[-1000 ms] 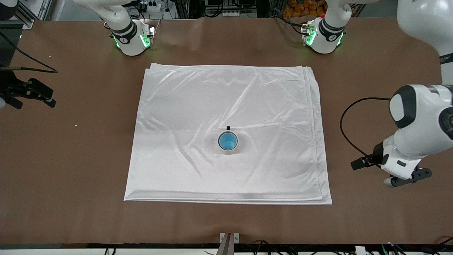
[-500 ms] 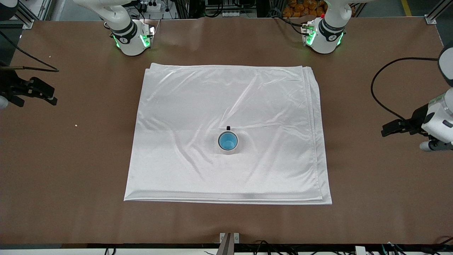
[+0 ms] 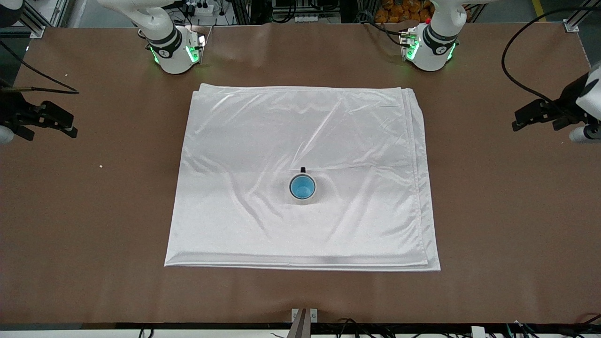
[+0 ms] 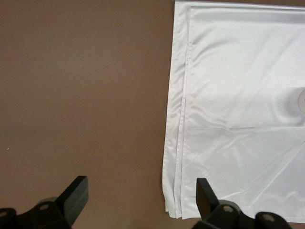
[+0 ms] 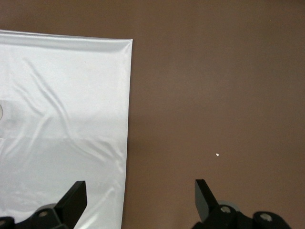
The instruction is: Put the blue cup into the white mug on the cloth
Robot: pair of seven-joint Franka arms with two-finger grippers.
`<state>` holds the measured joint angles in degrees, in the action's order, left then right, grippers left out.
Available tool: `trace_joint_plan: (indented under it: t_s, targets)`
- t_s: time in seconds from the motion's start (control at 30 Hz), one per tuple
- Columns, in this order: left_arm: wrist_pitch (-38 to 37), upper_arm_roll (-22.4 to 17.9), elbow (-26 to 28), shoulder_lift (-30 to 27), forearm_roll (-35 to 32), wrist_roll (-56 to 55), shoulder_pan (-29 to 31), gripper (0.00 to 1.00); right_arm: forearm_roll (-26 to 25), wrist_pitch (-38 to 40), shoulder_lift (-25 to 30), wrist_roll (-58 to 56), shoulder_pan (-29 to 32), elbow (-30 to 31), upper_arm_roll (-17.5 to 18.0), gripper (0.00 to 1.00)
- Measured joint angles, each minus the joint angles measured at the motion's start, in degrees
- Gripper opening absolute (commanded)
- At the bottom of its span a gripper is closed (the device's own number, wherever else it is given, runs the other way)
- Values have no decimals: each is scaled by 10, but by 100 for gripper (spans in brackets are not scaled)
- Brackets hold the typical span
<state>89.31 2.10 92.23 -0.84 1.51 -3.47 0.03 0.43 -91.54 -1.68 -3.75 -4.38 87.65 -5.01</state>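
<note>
We start at the right arm's end of the table, where the right gripper (image 3: 44,123) hangs over bare brown tabletop (image 3: 94,211), jaws spread wide, nothing in them. Moving across, we see the cloth (image 3: 263,141) lying flat and wrinkled in the middle of the table. On it stands the white mug (image 3: 303,198), dark handle turned toward the robots' bases, and the blue cup (image 3: 302,187) sits upright inside it. No writing we can read anywhere. Over at the left arm's end, the left gripper (image 3: 540,115) hovers above bare table, fingers released, holding nothing.
</note>
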Motion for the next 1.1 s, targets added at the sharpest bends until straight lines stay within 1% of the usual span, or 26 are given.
trace_joint_plan:
  t_s: [0.13, 0.23, 0.57, 0.93, 1.1]
  targets:
    - [-14, 25, 3, -18, 0, -30, -2, 100, 3, 0, 0, -1, -1, 0, 1, 100]
    - [-22, 33, 4, -27, 0, -36, -2, 100, 4, 0, 0, -1, -1, 0, 1, 100]
    - [-27, 27, 14, -34, 0, -7, 12, 100, 5, 0, 0, -1, -1, 0, 1, 100]
    - [-28, 29, 24, -34, -13, 48, 11, 100, 5, 0, 0, -1, -1, 0, 1, 100]
    - [-25, 29, 24, -34, -14, 56, 11, 100, 5, 0, 0, -1, -1, 0, 1, 100]
